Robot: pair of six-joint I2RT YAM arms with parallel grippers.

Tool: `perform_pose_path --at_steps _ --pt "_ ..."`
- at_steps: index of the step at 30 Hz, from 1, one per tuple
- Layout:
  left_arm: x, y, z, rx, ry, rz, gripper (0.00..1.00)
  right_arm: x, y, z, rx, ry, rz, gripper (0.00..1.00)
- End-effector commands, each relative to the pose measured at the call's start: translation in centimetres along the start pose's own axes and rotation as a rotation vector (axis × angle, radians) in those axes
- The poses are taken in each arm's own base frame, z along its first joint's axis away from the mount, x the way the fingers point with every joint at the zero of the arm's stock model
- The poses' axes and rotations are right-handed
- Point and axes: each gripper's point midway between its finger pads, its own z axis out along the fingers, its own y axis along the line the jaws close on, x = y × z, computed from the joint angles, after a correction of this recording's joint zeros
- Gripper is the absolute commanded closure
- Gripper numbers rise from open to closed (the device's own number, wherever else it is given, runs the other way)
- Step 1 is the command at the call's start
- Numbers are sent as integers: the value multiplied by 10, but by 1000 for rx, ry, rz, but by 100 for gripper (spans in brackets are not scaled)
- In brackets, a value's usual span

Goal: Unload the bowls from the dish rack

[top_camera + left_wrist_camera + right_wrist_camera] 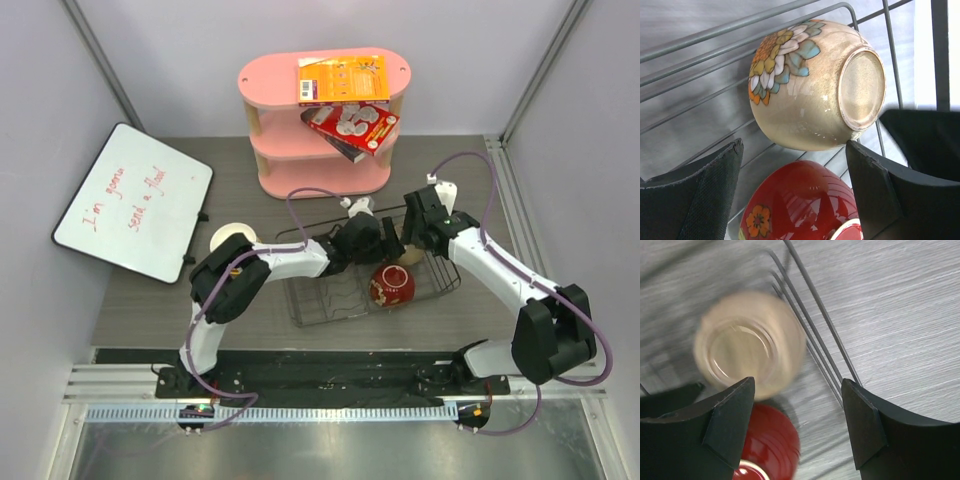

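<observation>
Left end effector (795, 150) stands wide open with nothing in its grip, its two fingers either side of the beige bowl (805, 95) and apparently just short of touching it. Right end effector (797, 385) is open and empty too, hanging over the same bowl from the other side. That bowl, painted with a flower, lies tipped on its side against a corner of the dish rack (320, 300), with the dark red bowl (800, 205) just beside it, also in the rack. A white bowl (232, 238) sits out on the desk (140, 300), near the rack's left end. I judge the step to be picking the beige bowl: next the left fingers must close on its round wall and lift it clear of the wires. Behind, the pink shelf (320, 150) carries boxes (342, 80) whose print is too small to read; the whiteboard (135, 205) bears red handwriting that seems to say "I'm gonna send a float"
</observation>
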Motion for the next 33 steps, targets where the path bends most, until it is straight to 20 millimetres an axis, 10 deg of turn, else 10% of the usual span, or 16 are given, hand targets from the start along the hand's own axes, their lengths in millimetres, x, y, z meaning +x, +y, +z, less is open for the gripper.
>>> perform_pose_path --at_steps 1,15,26,33 --pt "-12 58 9 -168 -44 -41 17 7 2 -1 -11 28 -15 24" --pt "-20 19 -9 37 -56 2 18 12 -10 17 76 25 22 25" --pt "-37 -9 -27 104 -67 83 20 -34 -5 -27 -22 -107 96 26" --pt "-48 -11 -16 84 -83 69 17 -15 -2 3 40 -25 26 25"
